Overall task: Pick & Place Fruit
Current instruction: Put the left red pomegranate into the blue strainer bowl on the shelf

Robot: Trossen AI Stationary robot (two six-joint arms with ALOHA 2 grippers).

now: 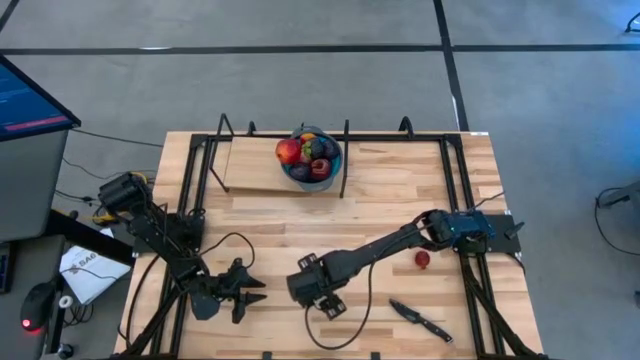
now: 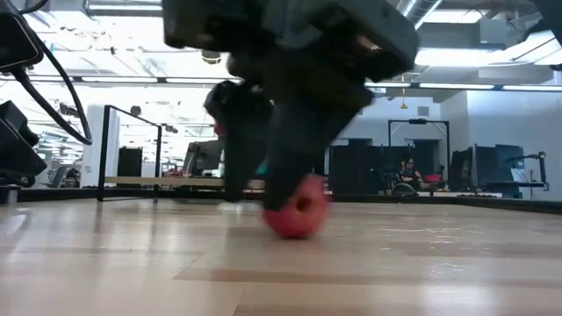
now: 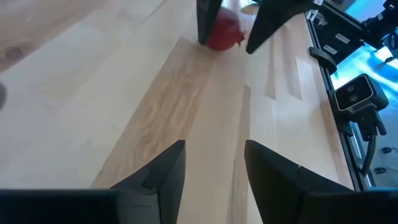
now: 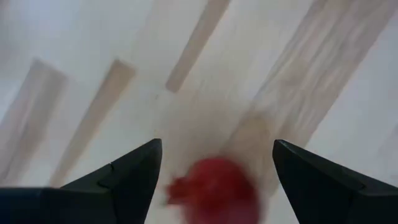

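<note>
Two wide-open fingers of the right hand [image 4: 214, 165] stand on either side of a red fruit [image 4: 214, 183], ready to grab it for the bowl [image 1: 312, 160], while the left hand [image 1: 250, 290] waits half open nearby.

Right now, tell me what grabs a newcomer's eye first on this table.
The right gripper stands low at the front middle, its open fingers either side of a red fruit. At the back edge, a blue bowl is heaped with fruit. Another red fruit and a knife lie on the right.
</note>
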